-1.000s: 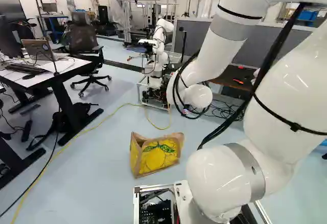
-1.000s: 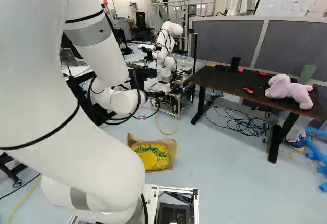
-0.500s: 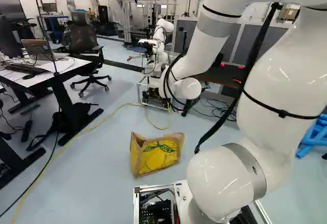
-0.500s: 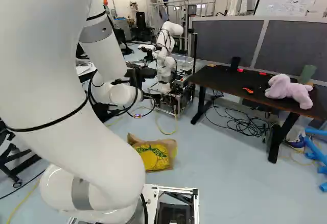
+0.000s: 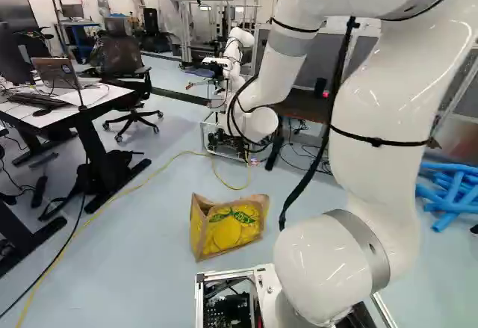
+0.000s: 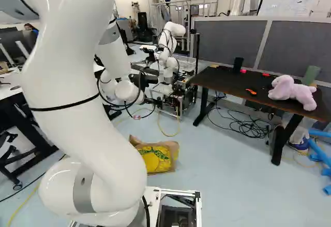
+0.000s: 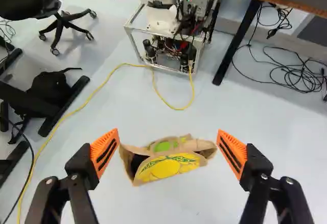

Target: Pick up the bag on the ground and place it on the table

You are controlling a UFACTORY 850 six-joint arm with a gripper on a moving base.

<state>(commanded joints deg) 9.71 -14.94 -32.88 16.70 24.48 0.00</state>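
On the floor [image 5: 168,268] near the base, in the left base view, sits the bag [image 5: 233,227], well below the arm [image 5: 373,126]. Over in the right base view, the bench [image 6: 227,82] is farther off, to the right. Wrist view: the end effector [image 7: 167,132] is spread, 2 pads wide of the bag. I'd centre it, lower straight, then squeeze gently so the ends don't buckle.
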